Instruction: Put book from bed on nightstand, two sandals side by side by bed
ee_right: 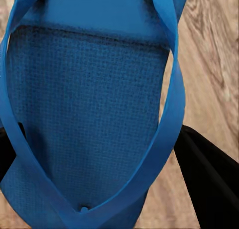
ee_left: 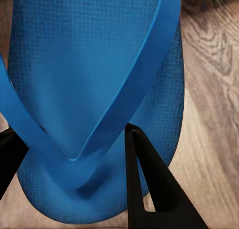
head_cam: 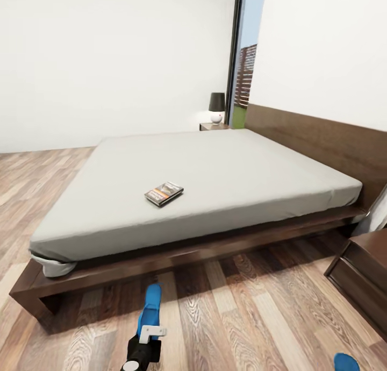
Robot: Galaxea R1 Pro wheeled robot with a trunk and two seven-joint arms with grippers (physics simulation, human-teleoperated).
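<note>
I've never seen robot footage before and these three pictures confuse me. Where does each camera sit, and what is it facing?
Head view: on the robot's head, looking forward and down at the bed, the book on its mattress, and a far nightstand; the left gripper holds a sandal.
Left wrist view: near the left gripper, facing the left sandal over plank floor.
Right wrist view: near the right gripper, facing the right sandal.
Shared: both sandals show in the head view too.

A home bedroom: a low dark-wood platform bed [head_cam: 177,258] with a plain headboard and smooth grey mattress stands on wood-plank floor [head_cam: 258,312] between white walls. A lamp [head_cam: 216,108] sits on a nightstand [head_cam: 213,126] by a tall window [head_cam: 244,64] showing fence and grass.
</note>
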